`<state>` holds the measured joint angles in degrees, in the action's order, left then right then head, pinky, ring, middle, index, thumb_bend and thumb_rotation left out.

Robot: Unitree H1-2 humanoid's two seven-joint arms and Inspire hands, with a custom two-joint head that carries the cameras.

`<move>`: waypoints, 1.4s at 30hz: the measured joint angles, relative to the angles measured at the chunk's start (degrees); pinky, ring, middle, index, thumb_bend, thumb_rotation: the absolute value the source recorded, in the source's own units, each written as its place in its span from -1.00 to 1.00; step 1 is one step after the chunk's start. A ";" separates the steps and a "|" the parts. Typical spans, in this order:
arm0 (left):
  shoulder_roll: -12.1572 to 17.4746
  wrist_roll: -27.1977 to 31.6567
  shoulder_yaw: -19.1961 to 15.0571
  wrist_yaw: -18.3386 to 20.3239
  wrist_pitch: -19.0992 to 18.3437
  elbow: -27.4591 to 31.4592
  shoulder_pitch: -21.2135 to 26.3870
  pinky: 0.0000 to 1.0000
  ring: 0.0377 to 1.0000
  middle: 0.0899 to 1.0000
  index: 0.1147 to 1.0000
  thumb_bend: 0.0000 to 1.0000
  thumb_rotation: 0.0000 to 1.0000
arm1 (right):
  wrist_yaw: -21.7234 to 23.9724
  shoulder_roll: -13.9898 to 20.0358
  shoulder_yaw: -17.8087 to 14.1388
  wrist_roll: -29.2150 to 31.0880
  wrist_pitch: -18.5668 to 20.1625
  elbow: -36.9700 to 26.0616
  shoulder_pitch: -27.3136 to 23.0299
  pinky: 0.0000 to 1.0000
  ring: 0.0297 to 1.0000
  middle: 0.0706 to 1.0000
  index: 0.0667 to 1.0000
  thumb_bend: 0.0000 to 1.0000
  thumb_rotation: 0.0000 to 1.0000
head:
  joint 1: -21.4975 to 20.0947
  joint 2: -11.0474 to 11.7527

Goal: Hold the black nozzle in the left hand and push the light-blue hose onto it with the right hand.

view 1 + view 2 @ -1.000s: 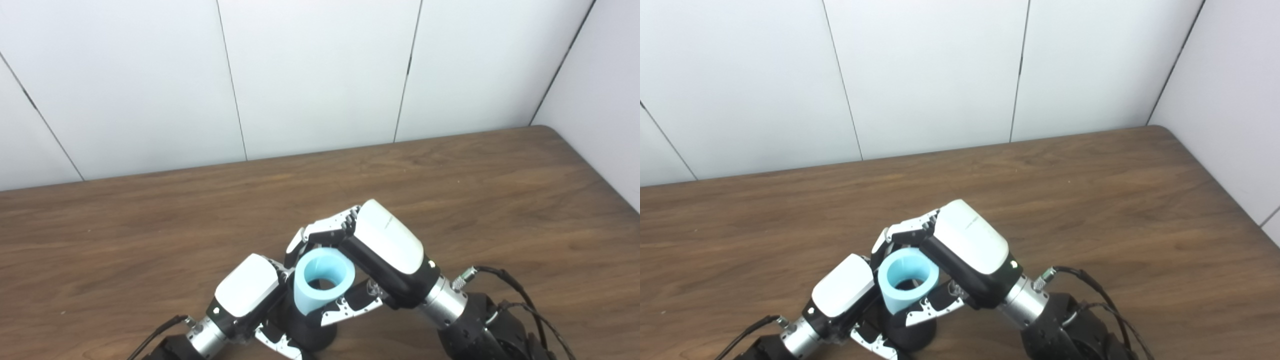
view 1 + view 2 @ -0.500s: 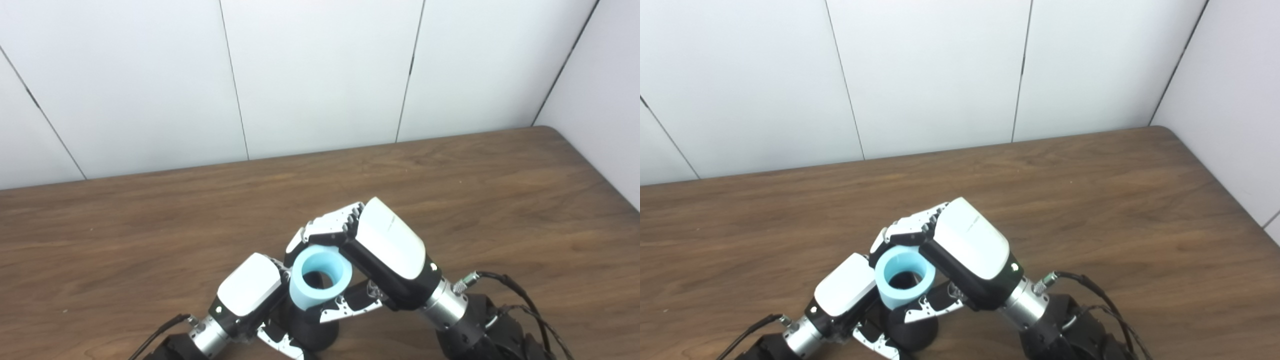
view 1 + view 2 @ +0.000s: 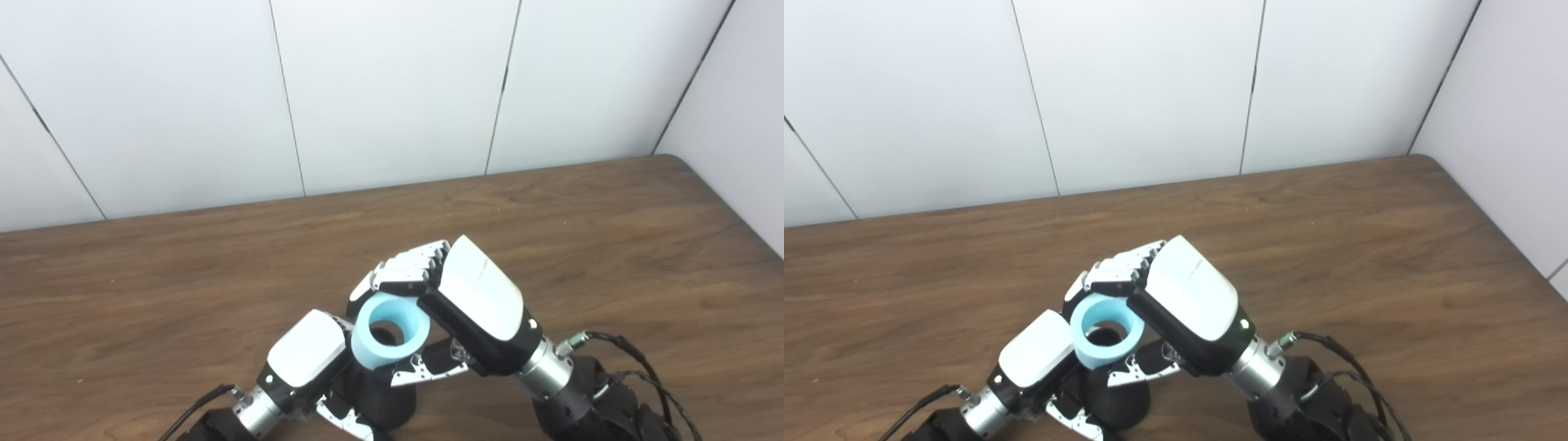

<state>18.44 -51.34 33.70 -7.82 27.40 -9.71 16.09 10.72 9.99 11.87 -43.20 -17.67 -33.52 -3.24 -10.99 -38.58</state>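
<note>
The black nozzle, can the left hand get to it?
Probably yes: the left hand already sits against the black nozzle, fingers seemingly around it. The light-blue hose in the right hand covers only its top.

No readable text, labels or numbers anywhere: hands, hose, nozzle, table and wall panels all show none.

A brown wooden table [image 3: 184,294] with visible grain fills the lower half of the frame. White wall panels [image 3: 392,92] with thin dark seams cover the upper half, meeting another wall [image 3: 735,110] at right.
</note>
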 measured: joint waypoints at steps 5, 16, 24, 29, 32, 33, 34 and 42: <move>-0.06 -0.60 0.00 -0.32 0.00 0.01 -0.03 -0.66 -0.60 -0.16 -0.17 0.05 -1.00 | 0.82 0.01 0.09 0.04 0.32 0.06 0.03 -0.55 -0.31 -0.08 0.04 0.01 -1.00 | 0.53 -0.44; -0.06 -0.79 -0.01 -0.31 -0.05 0.12 -0.09 -0.68 -0.62 -0.16 -0.17 0.05 -1.00 | 3.77 0.08 1.02 0.87 2.64 0.40 0.32 -0.63 -0.38 -0.16 0.07 0.00 -1.00 | 0.88 -0.62; -0.10 -1.09 -0.01 -0.59 -0.09 0.12 -0.11 -0.73 -0.69 -0.16 -0.17 0.05 -1.00 | 3.77 0.06 1.70 0.66 2.84 0.83 0.22 -0.58 -0.35 -0.13 0.07 0.00 -1.00 | 1.05 -0.53; -0.10 -1.10 -0.01 -0.61 -0.10 0.12 -0.11 -0.73 -0.69 -0.16 -0.17 0.05 -1.00 | 3.51 0.06 2.00 0.33 2.76 1.03 0.11 -0.55 -0.34 -0.10 0.06 0.01 -1.00 | 1.05 -0.44; -0.10 -1.12 0.01 -0.67 -0.10 0.12 -0.11 -0.71 -0.67 -0.16 -0.17 0.05 -1.00 | 2.79 0.06 2.07 -0.09 2.36 1.27 0.00 -0.56 -0.34 -0.10 0.06 0.01 -1.00 | 0.97 -0.18; -0.10 -1.13 0.01 -0.68 -0.10 0.12 -0.11 -0.70 -0.66 -0.16 -0.17 0.05 -1.00 | 2.59 0.06 2.07 -0.18 2.10 1.37 -0.02 -0.56 -0.34 -0.10 0.06 0.01 -1.00 | 0.97 -0.09; -0.10 -1.14 0.01 -0.68 -0.10 0.12 -0.11 -0.70 -0.66 -0.16 -0.17 0.05 -1.00 | 2.39 0.07 2.06 -0.21 1.74 1.50 -0.02 -0.57 -0.34 -0.10 0.06 0.01 -1.00 | 0.97 -0.09; -0.11 -1.26 0.02 -0.67 -0.15 0.11 -0.11 -0.68 -0.62 -0.16 -0.17 0.05 -1.00 | 1.97 0.06 1.90 -0.43 1.39 1.67 -0.03 -0.53 -0.32 -0.09 0.05 0.01 -1.00 | 0.97 -0.09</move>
<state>18.33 -52.60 33.71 -8.49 27.25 -9.60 15.98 12.69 10.06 13.78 -43.63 -16.28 -31.85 -3.27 -10.02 -38.67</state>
